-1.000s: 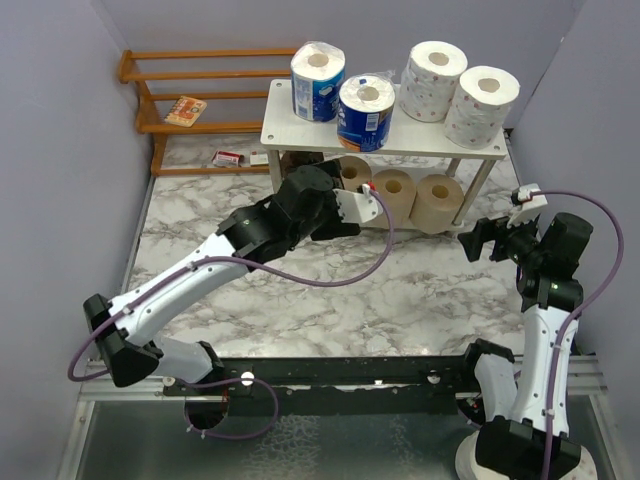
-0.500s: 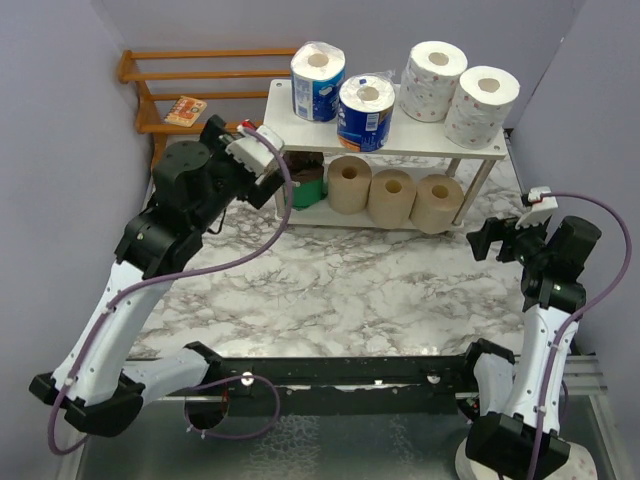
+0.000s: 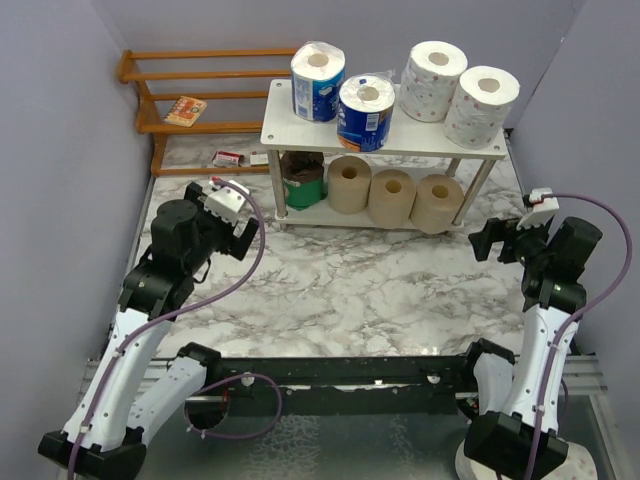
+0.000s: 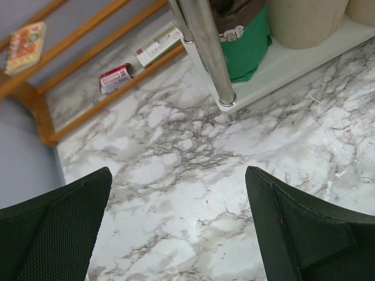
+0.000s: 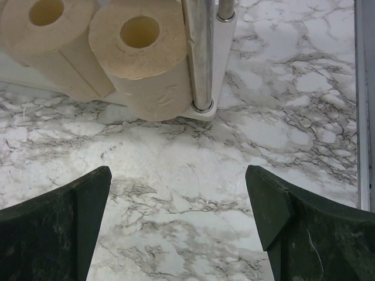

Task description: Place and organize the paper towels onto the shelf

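Left gripper [image 4: 177, 175] withdrawn, fat tan rolls [image 3: 391, 194] shelved

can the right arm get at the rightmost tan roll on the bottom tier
Probably yes: the open right gripper faces the tan roll across bare marble, though the shelf leg beside it may crowd the grip.

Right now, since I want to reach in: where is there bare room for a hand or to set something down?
Free: the table in front of the shelf, between the left gripper and right gripper; the shelf top's front-left corner, beside the blue rolls. Crowded: the lower tier, filled by the brown roll and tan rolls; white rolls take the top's right.
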Tool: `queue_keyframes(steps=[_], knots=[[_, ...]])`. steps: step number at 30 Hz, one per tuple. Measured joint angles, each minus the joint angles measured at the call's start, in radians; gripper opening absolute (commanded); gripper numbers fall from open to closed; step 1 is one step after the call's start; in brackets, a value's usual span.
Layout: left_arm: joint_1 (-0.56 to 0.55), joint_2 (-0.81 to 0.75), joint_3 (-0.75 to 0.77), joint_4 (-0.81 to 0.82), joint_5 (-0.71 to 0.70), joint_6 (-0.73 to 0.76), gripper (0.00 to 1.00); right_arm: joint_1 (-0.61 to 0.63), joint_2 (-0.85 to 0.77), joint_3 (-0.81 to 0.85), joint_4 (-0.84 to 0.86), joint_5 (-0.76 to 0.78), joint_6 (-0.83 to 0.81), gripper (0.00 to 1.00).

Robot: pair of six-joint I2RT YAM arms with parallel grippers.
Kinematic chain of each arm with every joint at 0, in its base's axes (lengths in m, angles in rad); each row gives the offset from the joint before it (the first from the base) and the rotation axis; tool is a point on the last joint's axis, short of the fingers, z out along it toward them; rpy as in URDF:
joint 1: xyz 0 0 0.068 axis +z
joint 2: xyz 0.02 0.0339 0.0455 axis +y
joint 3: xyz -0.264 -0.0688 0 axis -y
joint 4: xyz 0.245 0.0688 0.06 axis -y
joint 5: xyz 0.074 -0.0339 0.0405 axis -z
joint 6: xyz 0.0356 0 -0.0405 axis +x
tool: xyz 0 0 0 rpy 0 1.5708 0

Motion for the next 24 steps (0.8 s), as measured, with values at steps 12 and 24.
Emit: queue_keyframes(steps=[12,24], knots=[[0.111,-0.132,-0.176,-0.039,0.177,-0.075,0.99,0.000,-0.008,0.000,-0.007,-0.066,-0.035,1.00],[0.269,-0.122,-0.196,-0.061,0.285,-0.074,0.99,-0.013,-0.020,0.000,-0.020,-0.078,-0.047,1.00]])
